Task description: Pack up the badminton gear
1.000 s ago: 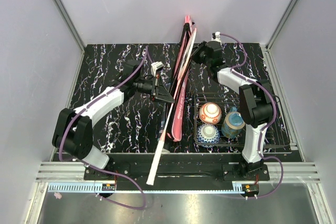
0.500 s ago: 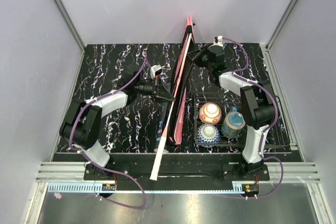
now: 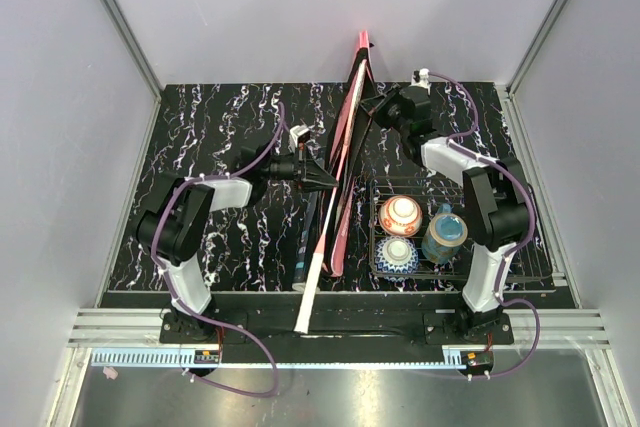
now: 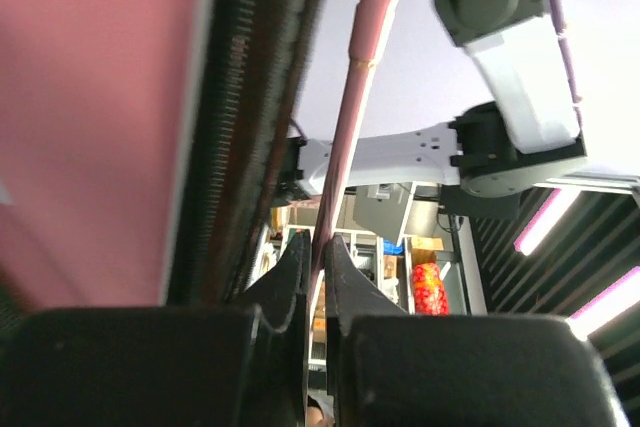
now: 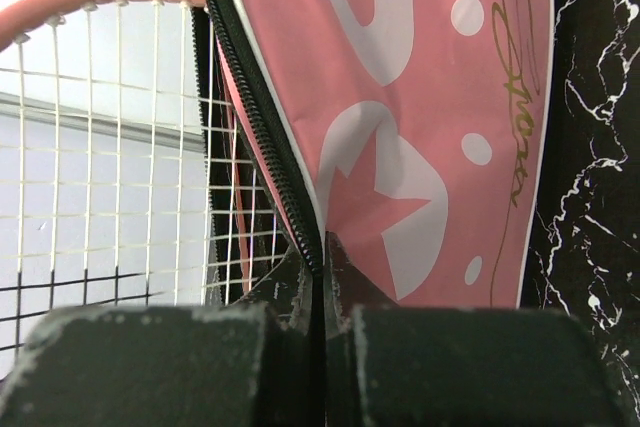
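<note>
The pink racket cover [image 3: 345, 162] stands on edge down the middle of the table, its black zipper [image 5: 262, 112] open. A pink-framed racket sits partly inside it: the strung head [image 5: 100, 147] shows past the zipper, and the white handle [image 3: 311, 292] sticks out over the near table edge. My left gripper [image 3: 322, 177] is shut on the racket's thin pink shaft [image 4: 345, 117], left of the cover. My right gripper [image 3: 370, 107] is shut on the cover's zipper edge [image 5: 318, 247] near the far end. A long black tube [image 3: 309, 235] lies beside the shaft.
A black wire basket [image 3: 540, 272] at the near right holds two patterned bowls [image 3: 400, 215] [image 3: 398, 254] and a cup [image 3: 443, 234], close to the cover's right side. Grey walls enclose the black marbled table [image 3: 220, 137] on three sides.
The left gripper has moved right toward the cover with the racket shaft, and the white handle has swung right. The cover has turned more onto its edge. The right gripper keeps its hold.
</note>
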